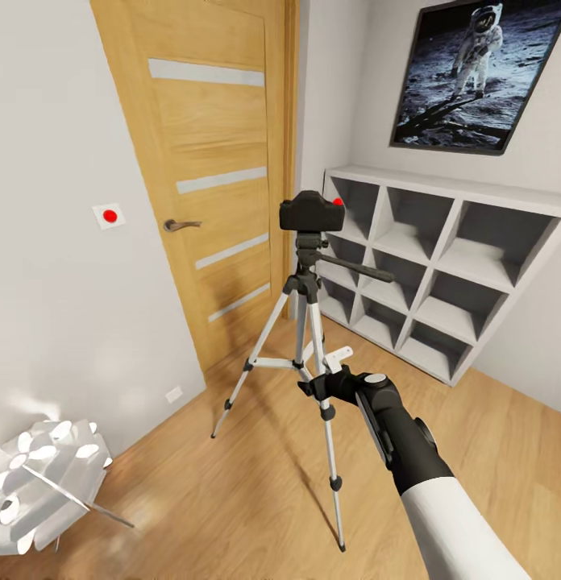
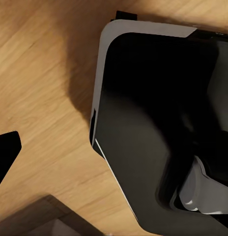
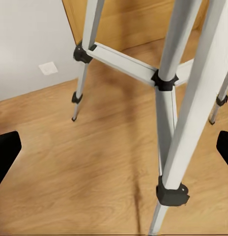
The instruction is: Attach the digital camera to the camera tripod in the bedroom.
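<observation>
1. The small black compact digital camera [image 1: 312, 213], with a red spot at its right edge, sits squarely on the black head of the tall silver-legged camera tripod [image 1: 305, 338]. It looks level and centred over the mount, so I judge the attachment to be made or very nearly so (whether it is locked on cannot be read from here).

2. The tripod stands with its three telescoping legs spread on the light wood plank floor [image 1: 232, 499], between the striped wooden door [image 1: 208, 185] and the white cube shelf [image 1: 442, 274]. The wide spread gives the top-heavy load a steady base, and the long pan handle sticks out toward the shelf.

3. The right gripper [image 1: 333, 366] is low, just beside the tripod's near leg at about the height of the cross braces, well below the camera. In the right wrist view its black fingertips [image 3: 7, 152] sit at opposite edges with the silver legs and bare floor between them: spread wide, holding nothing and touching nothing that I can make out.

4. The left wrist view looks down on the floor and a dark rounded body of the robot [image 2: 158, 128] (close and hard to identify). One black fingertip [image 2: 6, 150] shows, so I cannot tell how far that gripper is parted.
</observation>
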You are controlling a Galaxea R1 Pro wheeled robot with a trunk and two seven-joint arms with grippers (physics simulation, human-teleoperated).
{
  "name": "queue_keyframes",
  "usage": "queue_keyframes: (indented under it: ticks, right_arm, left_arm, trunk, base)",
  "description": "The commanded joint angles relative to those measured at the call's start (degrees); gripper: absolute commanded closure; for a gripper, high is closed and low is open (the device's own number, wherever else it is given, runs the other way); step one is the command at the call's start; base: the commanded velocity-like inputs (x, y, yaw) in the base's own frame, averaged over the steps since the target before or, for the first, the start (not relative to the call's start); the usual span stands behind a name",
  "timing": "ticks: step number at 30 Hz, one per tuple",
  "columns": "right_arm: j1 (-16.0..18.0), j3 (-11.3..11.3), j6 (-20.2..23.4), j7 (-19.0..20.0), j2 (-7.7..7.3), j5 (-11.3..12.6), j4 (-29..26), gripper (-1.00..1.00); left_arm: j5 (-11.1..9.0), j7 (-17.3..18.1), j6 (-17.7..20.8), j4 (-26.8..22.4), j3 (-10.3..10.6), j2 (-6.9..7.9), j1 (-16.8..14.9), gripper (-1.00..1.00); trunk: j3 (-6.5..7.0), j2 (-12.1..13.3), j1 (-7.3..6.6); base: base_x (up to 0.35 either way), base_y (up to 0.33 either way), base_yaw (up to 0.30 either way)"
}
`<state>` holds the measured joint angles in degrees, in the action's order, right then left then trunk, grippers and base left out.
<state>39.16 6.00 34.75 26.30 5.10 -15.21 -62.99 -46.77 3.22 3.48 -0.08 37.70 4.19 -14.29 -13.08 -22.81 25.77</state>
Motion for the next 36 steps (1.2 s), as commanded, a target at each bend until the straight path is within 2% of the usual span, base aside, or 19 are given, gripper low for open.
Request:
queue_keyframes:
  ticks: [1,10,17,21,29,36]
  right_arm:
    - [0.04,-0.1,0.17,0.46,-0.11,-0.59,-0.03,-1.0]
    - [0.04,-0.35,-0.15,0.45,-2.57,-0.54,0.83,-1.0]
    - [0.04,-0.49,-0.13,0.43,-3.15,-0.46,3.49,-1.0]
    - [0.04,-1.68,-0.23,0.42,-3.83,-0.45,6.87,-1.0]
    - [0.04,-7.45,-0.54,0.4,-7.39,-0.44,19.37,-1.0]
    - [-0.57,-10.5,-3.02,0.33,-11.25,-0.46,35.96,-1.0]
  left_arm:
    - [-0.61,0.21,0.21,-0.01,0.44,0.0,-0.04,-1.0]
    - [-0.61,0.21,0.21,-0.01,0.44,-0.05,-0.04,-1.0]
    - [-0.61,0.21,0.21,-0.01,0.44,-0.06,-0.04,-1.0]
    - [-0.71,0.21,0.21,-0.01,0.44,-0.02,-0.04,-1.0]
    - [-1.73,0.21,0.21,-0.01,0.44,0.04,-0.04,-1.0]
    - [-2.35,0.21,0.15,-0.07,0.44,0.14,-0.04,-1.0]
  trunk:
    - [-0.11,-0.11,0.01]
    - [-0.11,-0.11,0.01]
    - [-0.11,-0.11,0.01]
    - [-0.11,-0.11,0.01]
    - [-0.11,-0.11,0.01]
    - [-0.11,-0.11,0.01]
  base:
    - [-0.22,0.0,0.0]
    - [-0.308,0.0,0.0]
    - [-0.341,0.0,0.0]
    - [-0.279,0.0,0.0]
    - [-0.087,0.0,0.0]
    - [-0.016,0.0,0.0]
